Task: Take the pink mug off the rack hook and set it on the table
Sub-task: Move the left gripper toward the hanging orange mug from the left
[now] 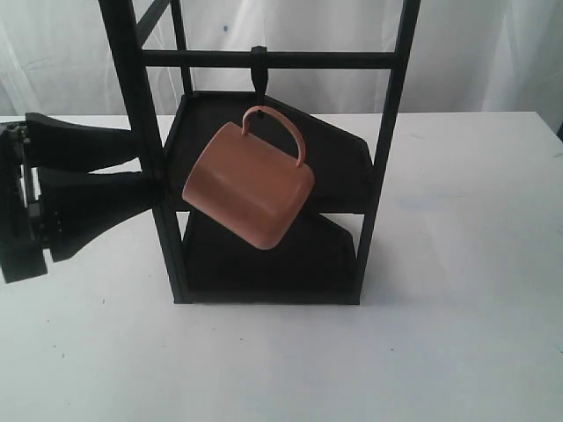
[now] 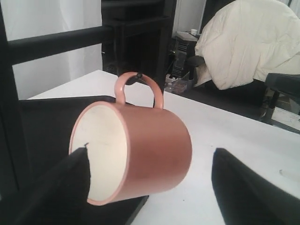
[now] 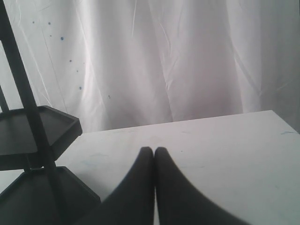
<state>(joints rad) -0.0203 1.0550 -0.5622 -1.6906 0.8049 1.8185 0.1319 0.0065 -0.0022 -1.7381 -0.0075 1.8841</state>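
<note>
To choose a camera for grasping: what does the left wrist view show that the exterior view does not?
Left wrist only: the cream inside of the pink mug and a draped white cloth. Exterior only: most of the rack with both shelves. Both: the mug hanging by its handle on the rack hook, the open left end effector, the table.

The left claw's [image 1: 148, 165] tips are in front of the rack post, black against black, in the exterior view.
</note>
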